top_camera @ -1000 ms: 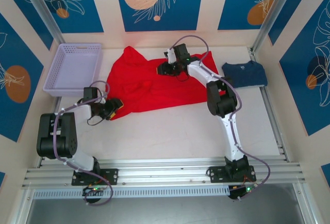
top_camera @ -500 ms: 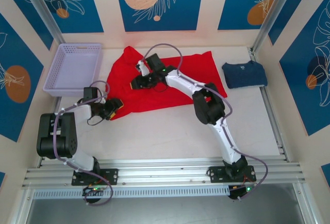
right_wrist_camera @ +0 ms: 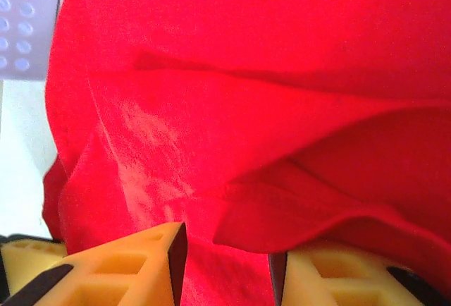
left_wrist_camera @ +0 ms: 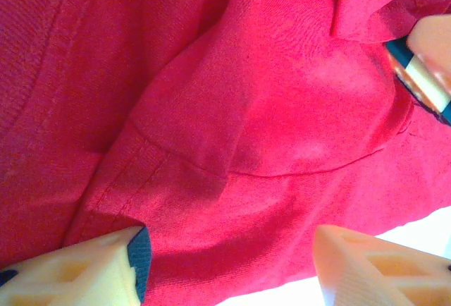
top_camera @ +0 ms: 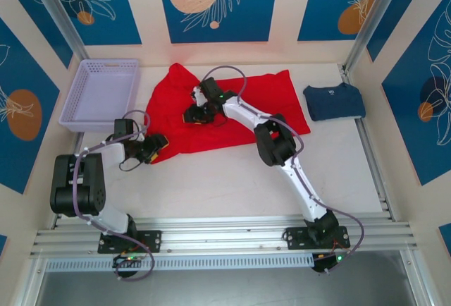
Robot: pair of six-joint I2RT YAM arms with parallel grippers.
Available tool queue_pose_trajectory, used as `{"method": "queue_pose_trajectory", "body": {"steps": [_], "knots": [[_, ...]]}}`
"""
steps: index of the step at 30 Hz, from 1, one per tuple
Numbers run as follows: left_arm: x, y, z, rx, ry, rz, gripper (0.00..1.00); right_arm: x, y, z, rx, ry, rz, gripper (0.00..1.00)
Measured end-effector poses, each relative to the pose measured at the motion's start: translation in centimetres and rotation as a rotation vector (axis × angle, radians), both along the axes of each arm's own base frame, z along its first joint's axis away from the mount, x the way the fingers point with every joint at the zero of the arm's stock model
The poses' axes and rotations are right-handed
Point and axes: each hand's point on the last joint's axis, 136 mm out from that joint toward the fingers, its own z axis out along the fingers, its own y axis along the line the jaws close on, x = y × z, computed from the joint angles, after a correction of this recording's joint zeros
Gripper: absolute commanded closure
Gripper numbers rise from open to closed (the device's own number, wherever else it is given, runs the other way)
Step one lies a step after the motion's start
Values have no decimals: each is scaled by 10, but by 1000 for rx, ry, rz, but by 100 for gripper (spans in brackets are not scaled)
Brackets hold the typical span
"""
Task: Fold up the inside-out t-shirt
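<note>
1. At a raised fold of the inside-out t-shirt point(right_wrist_camera: 232, 108): right gripper point(right_wrist_camera: 227, 249), yellow fingers point(right_wrist_camera: 120, 264) apart over bunched red cloth.
2. Jaws spread wide on left gripper point(left_wrist_camera: 227, 246), at the shirt's near-left hem; a stitched seam line shows.
3. Shirt lies crumpled at the far middle of the white table point(top_camera: 211, 179), long axis left-right, one corner peaking toward the far wall.
4. Soft matte knit. Perforated lavender basket point(top_camera: 106, 63) to its left, folded navy t-shirt point(top_camera: 335, 101) to its right.

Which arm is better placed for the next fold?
Likely right: the right end effector has t-shirt cloth under its parted fingers; the left end effector sits open at the near edge.
</note>
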Motion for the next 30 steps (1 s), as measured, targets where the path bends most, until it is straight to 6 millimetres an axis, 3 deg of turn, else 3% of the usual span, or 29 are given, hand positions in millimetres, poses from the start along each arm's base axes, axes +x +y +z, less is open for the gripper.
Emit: {"method": "queue_pose_trajectory", "body": {"steps": [10, 17, 25, 30], "knots": [[4, -1, 0, -6, -15, -4, 37, 31, 28, 4, 117, -2, -72, 61], [4, -1, 0, -7, -16, -5, 37, 55, 33, 11, 214, 5, -162, 61], [3, -1, 0, 4, -21, -15, 37, 85, 16, 26, 275, -23, -227, 60], [3, -1, 0, 8, -23, -20, 37, 92, -10, 17, 228, -16, -243, 60]]}}
